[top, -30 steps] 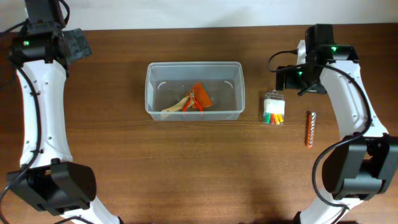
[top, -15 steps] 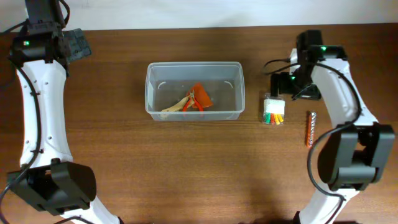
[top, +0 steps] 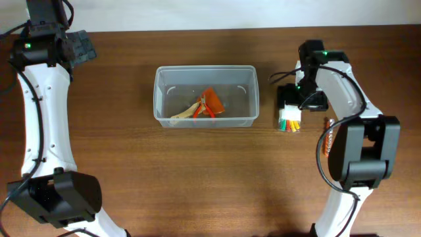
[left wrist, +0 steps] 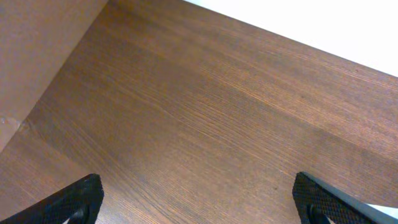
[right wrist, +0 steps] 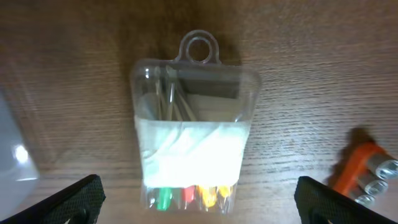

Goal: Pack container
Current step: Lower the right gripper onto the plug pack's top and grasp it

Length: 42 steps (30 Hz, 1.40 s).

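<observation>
A dark brown wooden table (top: 197, 184) fills the overhead view, with a pale strip of wall along the top edge. The container (top: 158, 99) sits just above the middle of the frame, slightly left of centre, its long side running left to right. It is a clear, colourless tub with rounded corners and a raised rim, upright and uncovered. Through its walls show an orange item (top: 212, 102) and a pale tan piece (top: 184, 116) lying together on its floor, with most of the floor bare. It has not shifted over the last second, and nothing has been added. What has changed is to its right. The right gripper (top: 293, 99) was up near the right edge of the frame a second ago and has swung in leftward. It now hangs over the small clear packet (top: 289, 122) of coloured pieces, which lies just beside the container's right wall. From the right wrist camera the packet (right wrist: 193, 143) fills the centre, hanging loop at the top, and the right gripper (right wrist: 198, 200) has its jaws spread wide to either side, holding nothing. This looks like lining up for a pick, so the packet is probably the next thing bound for the tub. An orange strip of small metal cylinders (right wrist: 364, 171) lies further right, near the packet. The left gripper (top: 79, 47) stays parked at the upper left of the frame, jaws wide, with only bare wood under it.
</observation>
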{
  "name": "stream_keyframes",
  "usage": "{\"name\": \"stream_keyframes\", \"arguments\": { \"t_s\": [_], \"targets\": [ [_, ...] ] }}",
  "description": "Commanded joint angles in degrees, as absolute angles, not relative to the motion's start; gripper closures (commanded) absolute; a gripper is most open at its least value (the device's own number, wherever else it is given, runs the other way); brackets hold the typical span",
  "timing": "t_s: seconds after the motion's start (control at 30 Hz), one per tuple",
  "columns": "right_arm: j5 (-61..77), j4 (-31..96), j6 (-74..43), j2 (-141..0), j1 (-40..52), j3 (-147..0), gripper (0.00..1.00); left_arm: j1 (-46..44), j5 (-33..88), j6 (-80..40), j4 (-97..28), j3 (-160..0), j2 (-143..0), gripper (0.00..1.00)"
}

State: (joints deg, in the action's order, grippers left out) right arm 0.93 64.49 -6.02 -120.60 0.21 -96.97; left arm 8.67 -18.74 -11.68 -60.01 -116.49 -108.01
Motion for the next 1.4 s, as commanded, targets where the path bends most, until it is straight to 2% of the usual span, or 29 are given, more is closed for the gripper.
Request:
{"name": "stream_keyframes", "arguments": {
  "t_s": [0.0,0.83,1.37],
  "targets": [
    [-0.2,64.5,-6.5,-122.2,0.4,-97.3,0.01,8.8,-19.3,-12.4,-59.9,-116.9,-107.5,0.01],
    [-0.2,63.1,-6.5,-127.2,0.4,-97.3,0.01,8.8,-19.3,-12.4,-59.9,-116.9,-107.5,0.01],
    [-0.2,60.2,-6.5,-127.2,0.4,-91.3,0.01,8.8,-19.3,-12.4,-59.9,-116.9,-107.5,0.01]
  ]
}}
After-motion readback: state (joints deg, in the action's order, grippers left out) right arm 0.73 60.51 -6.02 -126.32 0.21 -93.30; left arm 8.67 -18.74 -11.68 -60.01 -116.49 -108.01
